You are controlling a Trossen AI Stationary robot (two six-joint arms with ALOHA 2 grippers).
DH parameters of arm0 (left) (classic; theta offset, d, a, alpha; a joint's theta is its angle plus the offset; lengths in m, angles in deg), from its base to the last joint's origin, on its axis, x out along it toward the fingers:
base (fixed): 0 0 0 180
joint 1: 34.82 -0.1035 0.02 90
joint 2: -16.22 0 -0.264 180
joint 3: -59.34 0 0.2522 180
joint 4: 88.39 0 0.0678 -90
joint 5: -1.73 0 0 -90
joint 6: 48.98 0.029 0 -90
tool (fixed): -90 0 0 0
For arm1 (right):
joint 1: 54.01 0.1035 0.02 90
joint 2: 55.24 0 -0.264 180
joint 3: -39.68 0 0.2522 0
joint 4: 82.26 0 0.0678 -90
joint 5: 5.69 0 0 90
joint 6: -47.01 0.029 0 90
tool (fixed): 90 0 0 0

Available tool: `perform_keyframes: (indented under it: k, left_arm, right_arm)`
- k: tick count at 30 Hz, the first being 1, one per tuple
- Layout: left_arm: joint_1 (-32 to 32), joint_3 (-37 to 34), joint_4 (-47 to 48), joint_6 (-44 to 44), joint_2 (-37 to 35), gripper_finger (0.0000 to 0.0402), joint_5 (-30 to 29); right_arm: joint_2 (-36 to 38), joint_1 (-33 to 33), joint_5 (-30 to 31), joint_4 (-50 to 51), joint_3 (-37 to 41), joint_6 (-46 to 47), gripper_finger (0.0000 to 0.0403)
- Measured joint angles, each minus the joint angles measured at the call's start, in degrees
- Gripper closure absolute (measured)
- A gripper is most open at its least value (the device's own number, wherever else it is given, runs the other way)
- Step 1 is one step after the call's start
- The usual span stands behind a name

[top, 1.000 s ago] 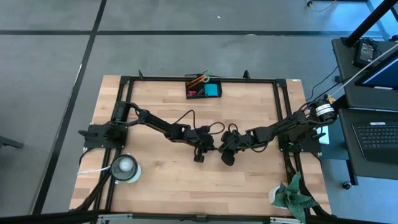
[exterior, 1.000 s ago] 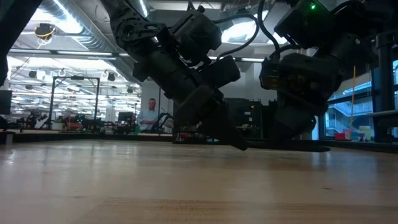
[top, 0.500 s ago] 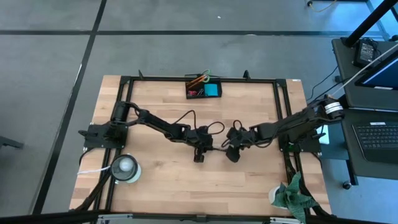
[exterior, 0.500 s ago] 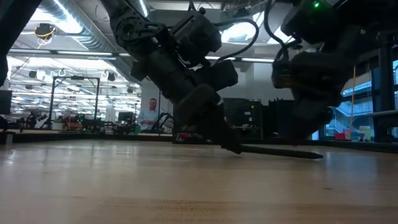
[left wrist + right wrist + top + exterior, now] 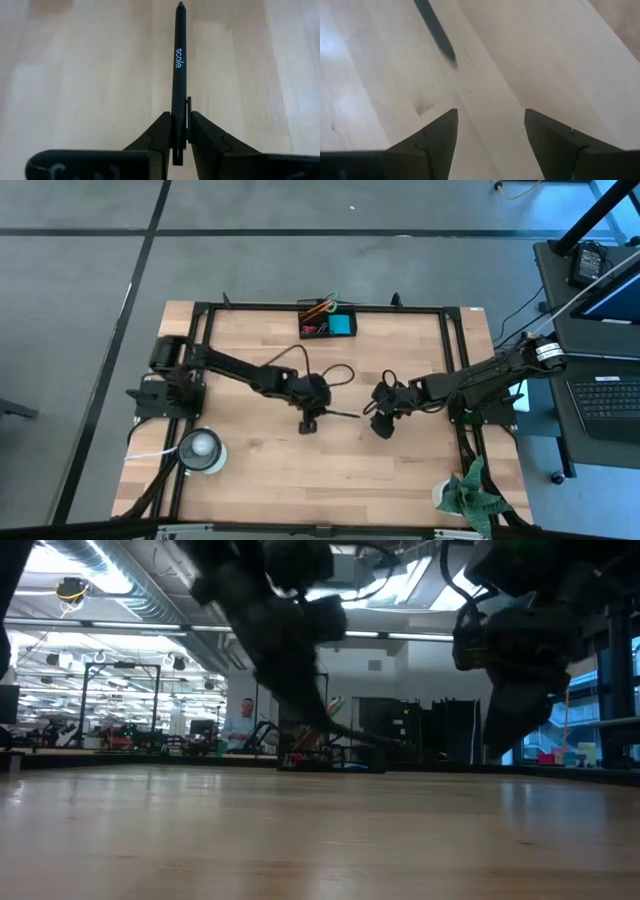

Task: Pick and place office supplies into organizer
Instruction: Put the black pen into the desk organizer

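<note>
The left gripper (image 5: 179,131) clamps its fingers on a black pen (image 5: 178,75) above mid-bench (image 5: 250,470); the right gripper (image 5: 490,131) stands wide and empty. Next, probably carry to the organizer (image 5: 327,326) at frame top centre.

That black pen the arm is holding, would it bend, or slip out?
The black pen looks stiff: it juts out straight from the left gripper, pinched near one end. Smooth and round, it might swivel or slip in such a narrow grip. Likely light.
</note>
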Motion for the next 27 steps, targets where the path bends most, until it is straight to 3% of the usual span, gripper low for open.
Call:
perform_keyframes:
  k: [6, 15, 22, 27]
  left_arm:
    - [-2.6, 6.4, 22.2, 0.5, -7.3, 0.0352, -4.0]
    - [-8.9, 21.5, 47.1, 4.6, -9.6, 0.0352, -15.5]
    - [-16.7, 32.0, 56.5, 10.3, -9.6, 0.0352, -22.2]
    - [-22.5, 33.7, 56.9, 16.0, -9.6, 0.0352, -24.3]
  right_arm:
    - [0.0, 0.0, -0.3, -0.3, 0.0, 2.6, 0.0171]
    - [0.0, 0.0, -0.3, -2.0, 0.0, 2.5, 0.0171]
    - [0.0, 0.0, -0.1, -2.4, 0.0, 2.5, 0.0171]
    - [0.0, 0.0, 1.3, -2.8, 0.0, 2.4, 0.0171]
